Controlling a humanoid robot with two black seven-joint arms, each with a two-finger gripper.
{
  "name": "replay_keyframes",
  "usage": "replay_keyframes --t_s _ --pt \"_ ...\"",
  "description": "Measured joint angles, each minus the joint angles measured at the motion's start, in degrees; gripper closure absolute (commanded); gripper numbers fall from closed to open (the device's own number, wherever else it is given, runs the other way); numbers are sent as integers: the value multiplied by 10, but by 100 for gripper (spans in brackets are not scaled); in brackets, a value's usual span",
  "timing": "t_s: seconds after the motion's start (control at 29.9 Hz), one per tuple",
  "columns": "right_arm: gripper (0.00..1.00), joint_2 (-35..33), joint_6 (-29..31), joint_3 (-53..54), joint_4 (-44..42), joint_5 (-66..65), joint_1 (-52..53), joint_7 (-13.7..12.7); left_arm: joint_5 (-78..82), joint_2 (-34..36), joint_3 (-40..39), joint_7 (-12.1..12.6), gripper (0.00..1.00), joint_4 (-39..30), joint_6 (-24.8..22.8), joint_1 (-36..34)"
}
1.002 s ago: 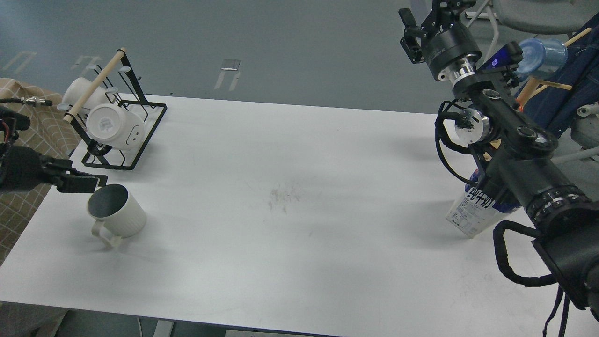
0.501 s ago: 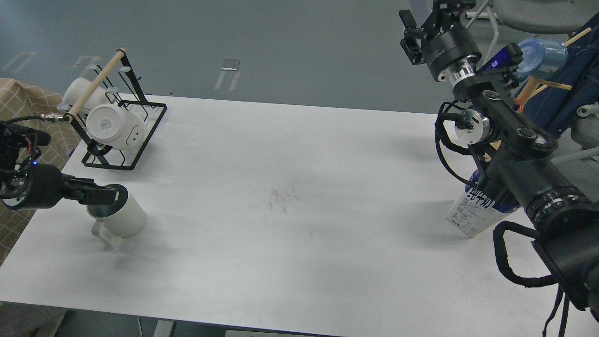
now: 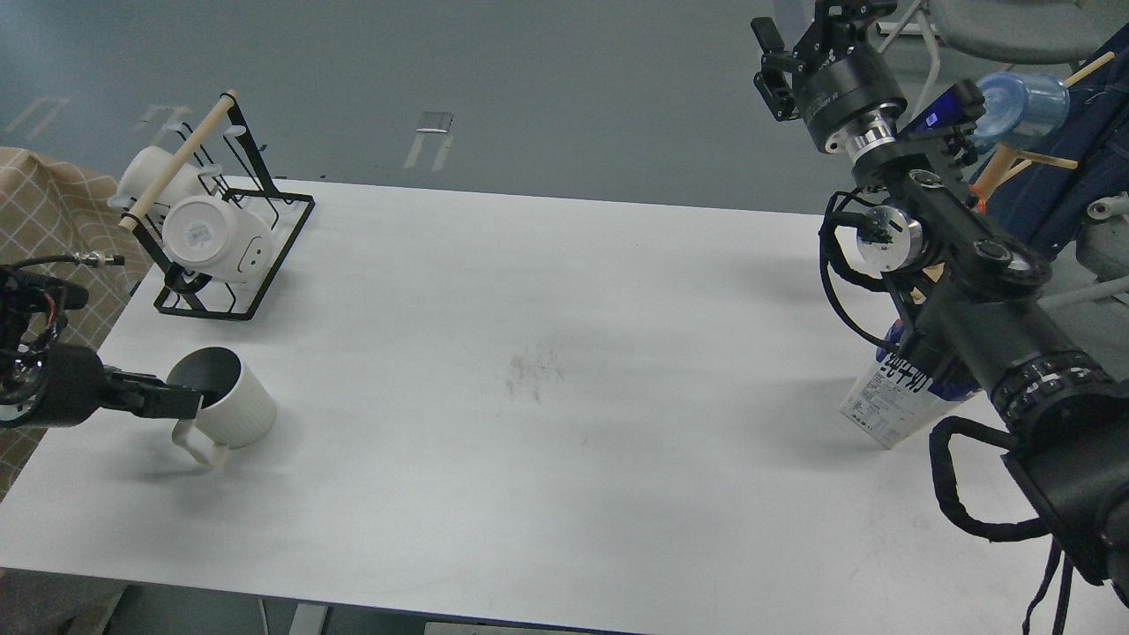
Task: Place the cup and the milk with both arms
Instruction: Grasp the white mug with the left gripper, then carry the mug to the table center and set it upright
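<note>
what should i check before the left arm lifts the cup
1. Left claw at the cup rim: ok.
2. Claw closed firmly on the rim: cannot tell, fingers seen dark and end-on.
3. Cup upright on the table: ok.
4. Cup apart from the rack behind it: ok.
5. Milk in clear sight: not ok, the right arm covers most of it.
6. Right claw near the milk: not ok, raised far above it.

Left hand (image 3: 181, 404) meets the cup (image 3: 225, 407); milk (image 3: 891, 401) stands far right.
</note>
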Motion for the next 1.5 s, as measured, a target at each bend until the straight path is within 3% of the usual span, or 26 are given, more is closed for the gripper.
replay_keyframes --t_s 0.03,0.63,0.8,1.0,1.24,1.5 --pt "0 0 0 0 0 0 0 0 -1 0 0 0 100 0 0 -1" --pt "0 0 0 -3 0 0 -3 0 -5 1 -6 0 100 -19 0 -33" --pt "0 0 0 -1 0 0 -3 0 -12 10 -7 0 100 -88 0 -70" --pt "0 0 0 -1 0 0 7 0 -20 3 -9 1 100 -190 0 -160" --pt "0 0 0 -4 -1 0 20 0 -19 -124 -4 46 100 -228 0 -252" --pt "0 0 -5 -6 -2 0 45 0 6 -270 3 117 100 -193 0 -267"
